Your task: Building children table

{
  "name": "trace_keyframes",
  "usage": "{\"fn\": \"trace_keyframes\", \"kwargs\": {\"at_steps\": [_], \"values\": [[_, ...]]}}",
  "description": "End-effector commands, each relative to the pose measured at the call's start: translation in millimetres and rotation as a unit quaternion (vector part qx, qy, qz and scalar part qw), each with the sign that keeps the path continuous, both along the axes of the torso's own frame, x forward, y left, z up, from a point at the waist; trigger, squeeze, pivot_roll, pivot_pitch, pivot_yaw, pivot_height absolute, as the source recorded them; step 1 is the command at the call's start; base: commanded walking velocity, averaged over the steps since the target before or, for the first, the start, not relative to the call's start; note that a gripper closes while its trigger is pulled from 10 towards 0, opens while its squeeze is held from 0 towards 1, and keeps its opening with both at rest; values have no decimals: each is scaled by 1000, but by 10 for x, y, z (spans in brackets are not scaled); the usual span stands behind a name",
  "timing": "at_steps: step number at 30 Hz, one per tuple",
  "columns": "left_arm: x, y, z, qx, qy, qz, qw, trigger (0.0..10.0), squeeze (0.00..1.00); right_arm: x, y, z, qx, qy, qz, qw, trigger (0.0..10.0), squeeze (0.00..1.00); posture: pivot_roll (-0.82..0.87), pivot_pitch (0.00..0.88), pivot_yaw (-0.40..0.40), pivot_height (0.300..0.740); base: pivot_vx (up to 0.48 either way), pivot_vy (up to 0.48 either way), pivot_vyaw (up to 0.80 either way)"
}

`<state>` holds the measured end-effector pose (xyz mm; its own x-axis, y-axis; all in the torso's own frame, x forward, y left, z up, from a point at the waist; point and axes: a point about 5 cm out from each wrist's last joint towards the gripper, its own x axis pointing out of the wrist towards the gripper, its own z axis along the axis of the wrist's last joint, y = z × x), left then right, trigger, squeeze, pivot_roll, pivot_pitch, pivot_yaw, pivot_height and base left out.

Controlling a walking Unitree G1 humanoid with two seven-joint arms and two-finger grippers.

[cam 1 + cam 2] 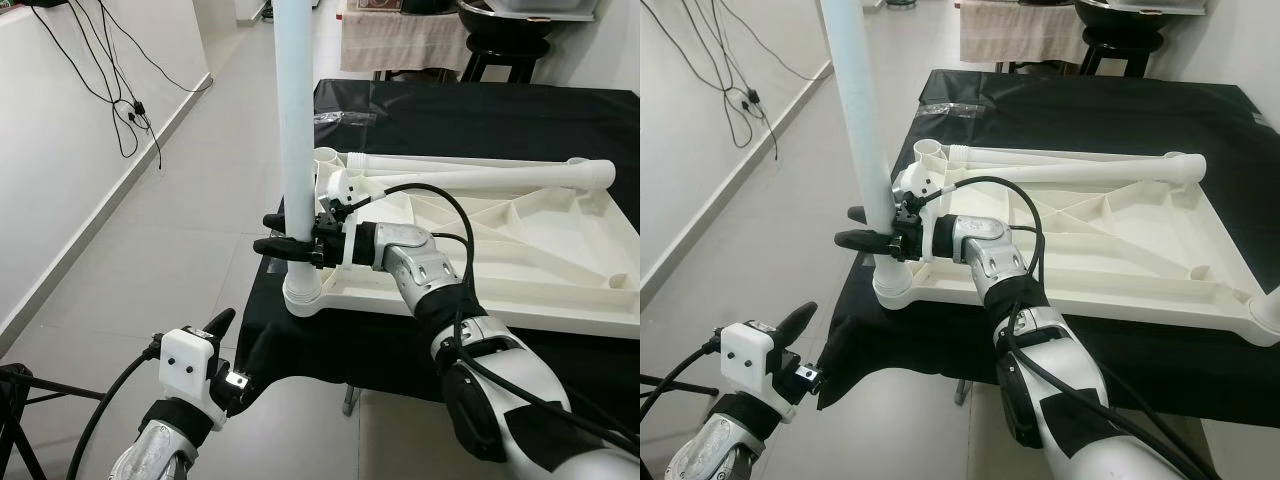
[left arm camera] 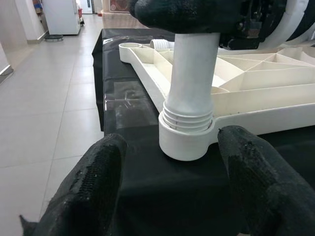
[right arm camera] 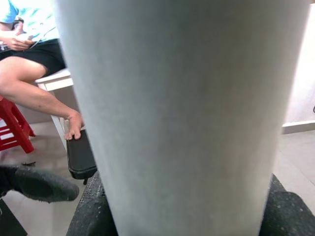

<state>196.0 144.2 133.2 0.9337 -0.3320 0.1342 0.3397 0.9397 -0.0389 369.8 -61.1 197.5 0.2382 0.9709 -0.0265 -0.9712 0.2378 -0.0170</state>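
Overhead, upright leg (image 1: pixel 296 130) runs out of frame; right jaws (image 1: pixel 282 233) clamp it.

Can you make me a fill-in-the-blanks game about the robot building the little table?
1. The right tool is shut on a white table leg that stands ____.
2. The leg's threaded end sits in a corner socket of the upside-down white ____.
3. The table parts rest on a ____ cloth.
4. The left tool is ____, holding nothing.

Missing words: upright; tabletop; black; open
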Motion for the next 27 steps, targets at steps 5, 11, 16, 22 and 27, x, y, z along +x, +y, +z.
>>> {"fn": "trace_keyframes", "kwargs": {"at_steps": [5, 11, 16, 22, 27], "values": [[-71, -3, -7, 1, 5, 0, 1000, 10000, 0, -132, -164, -572, -29, 36, -257, 965, 0, 0, 45, 115, -30, 740, 0, 0, 0], [-71, 18, 4, 4, 6, -1, 1000, 10000, 0, -559, 37, -846, -48, 73, -338, 937, 0, 0, 12, 109, 5, 740, 0, 0, 0], [-50, 26, 1, 4, 6, -6, 1000, 10000, 0, -505, 111, -853, -55, 63, -322, 943, 0, 0, 38, 106, -11, 740, 0, 0, 0], [-42, 33, -2, 4, 4, -1, 1000, 10000, 0, -353, 135, -779, -45, 57, -326, 943, 10000, 0, 53, 104, -17, 740, 0, 0, 0], [-14, 41, -10, 5, 5, 0, 1000, 10000, 0, -285, 211, -364, 83, 43, -209, 973, 10000, 1000, 51, 90, -10, 740, 0, 0, 0]]}}
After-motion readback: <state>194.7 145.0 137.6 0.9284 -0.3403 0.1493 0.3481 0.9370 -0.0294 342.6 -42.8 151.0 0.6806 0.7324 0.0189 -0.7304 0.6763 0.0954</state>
